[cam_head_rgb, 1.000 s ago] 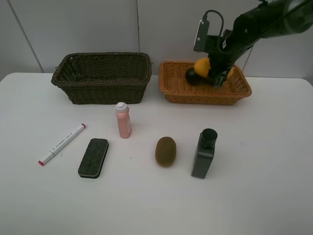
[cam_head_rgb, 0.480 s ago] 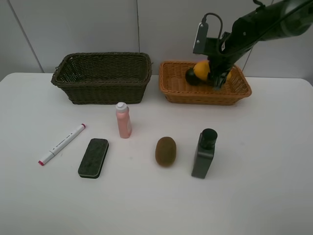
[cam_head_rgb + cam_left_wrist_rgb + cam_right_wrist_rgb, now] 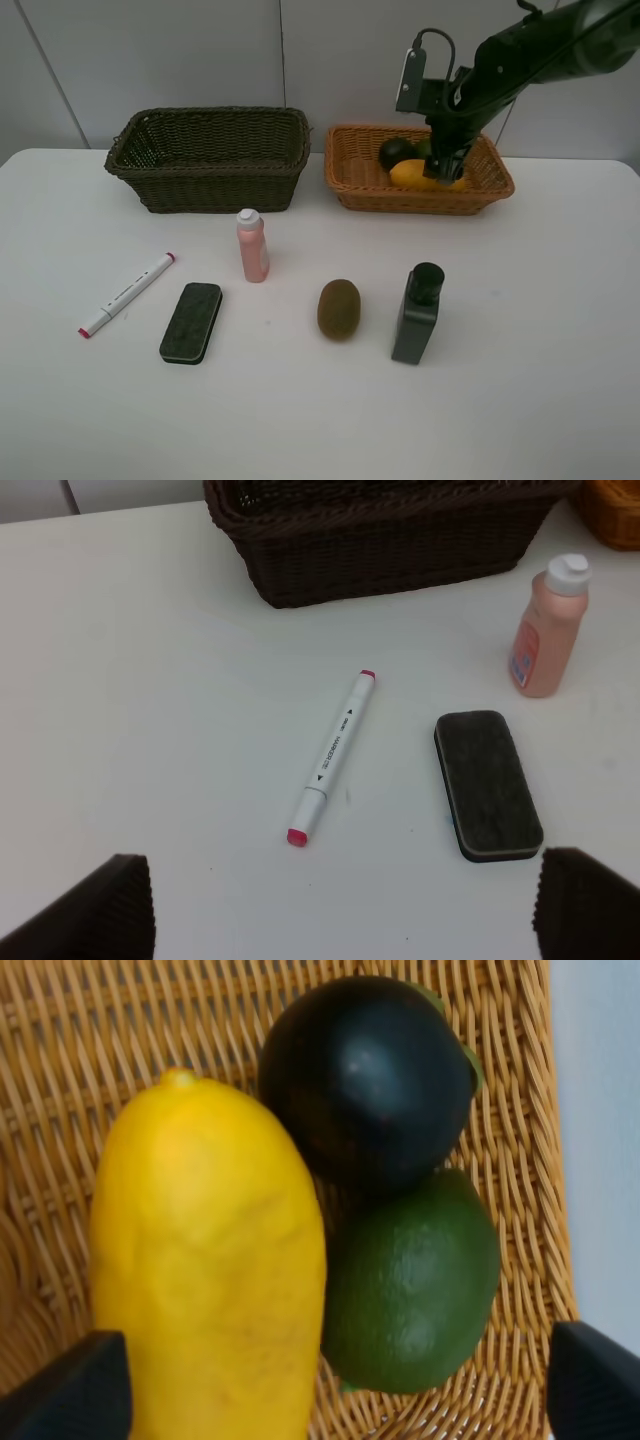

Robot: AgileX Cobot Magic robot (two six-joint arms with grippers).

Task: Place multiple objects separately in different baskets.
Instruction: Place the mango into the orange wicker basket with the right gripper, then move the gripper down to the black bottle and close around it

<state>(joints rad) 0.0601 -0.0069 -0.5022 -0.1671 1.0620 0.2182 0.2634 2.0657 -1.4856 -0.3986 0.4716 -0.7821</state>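
The yellow mango (image 3: 413,175) (image 3: 205,1260) lies in the orange-tan basket (image 3: 420,201) (image 3: 80,1040) beside the dark mangosteen (image 3: 394,152) (image 3: 365,1070) and the green lime (image 3: 412,1280). My right gripper (image 3: 444,166) (image 3: 330,1390) hovers just above them, open and empty. On the table stand the pink bottle (image 3: 252,247) (image 3: 545,630) and the dark green bottle (image 3: 418,315); the brown kiwi (image 3: 338,308), white marker (image 3: 128,294) (image 3: 333,755) and black eraser (image 3: 191,321) (image 3: 487,783) lie there too. My left gripper (image 3: 345,910) is open in front of the marker and eraser. The dark olive-brown basket (image 3: 210,155) (image 3: 380,540) holds nothing I can see.
Both baskets stand side by side at the back of the white table, near the wall. The loose items are spread across the middle of the table in front of them. The left arm is out of the exterior high view.
My right gripper has opened and let go of the mango, which now rests in the orange-tan basket. The gripper has stayed in place. Nothing else has moved.
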